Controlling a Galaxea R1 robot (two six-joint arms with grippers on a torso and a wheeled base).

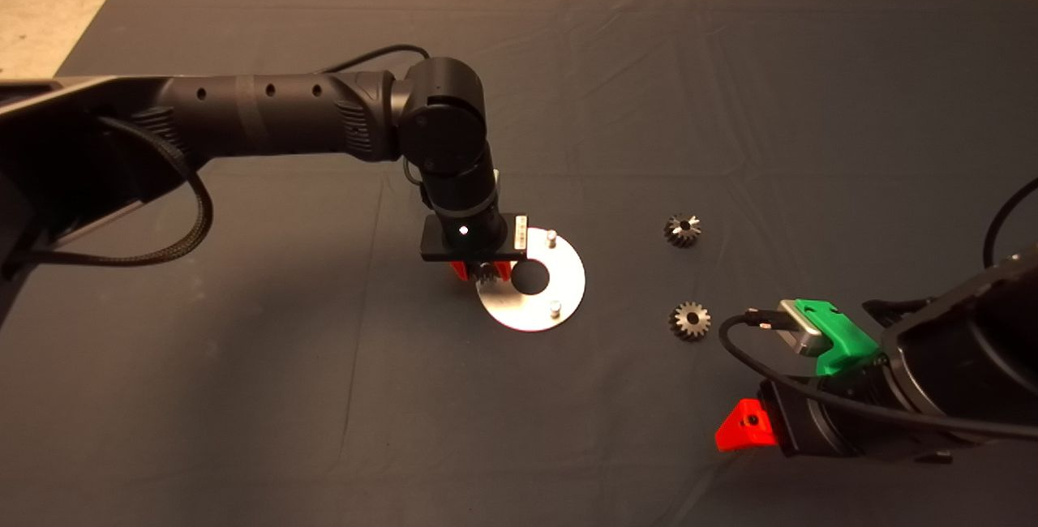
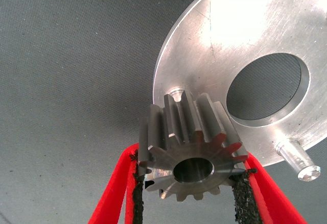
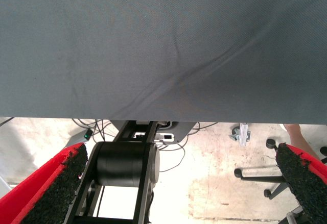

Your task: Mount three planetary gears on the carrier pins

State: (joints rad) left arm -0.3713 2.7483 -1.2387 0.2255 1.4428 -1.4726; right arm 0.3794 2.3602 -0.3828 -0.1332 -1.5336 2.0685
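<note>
My left gripper [image 1: 484, 272] hangs over the near-left rim of the shiny carrier disc [image 1: 564, 280], shut on one planetary gear [image 2: 189, 142]. The black pads [image 2: 137, 193] press the gear's toothed sides, and its centre hole faces the wrist camera. The top of one carrier pin [image 2: 177, 94] peeks out just beyond the held gear. Two bare pins [image 1: 551, 236] [image 1: 555, 308] stand upright on the disc's right side. Two more gears [image 1: 683, 229] [image 1: 690, 320] lie flat on the mat to the disc's right. My right gripper [image 1: 742, 428] waits at the lower right, open and holding nothing.
The dark mat [image 1: 243, 349] is creased, with a long fold running down from near the disc. The right wrist view shows the mat's edge [image 3: 163, 117], and beyond it the floor with cables and chair casters [image 3: 271, 188].
</note>
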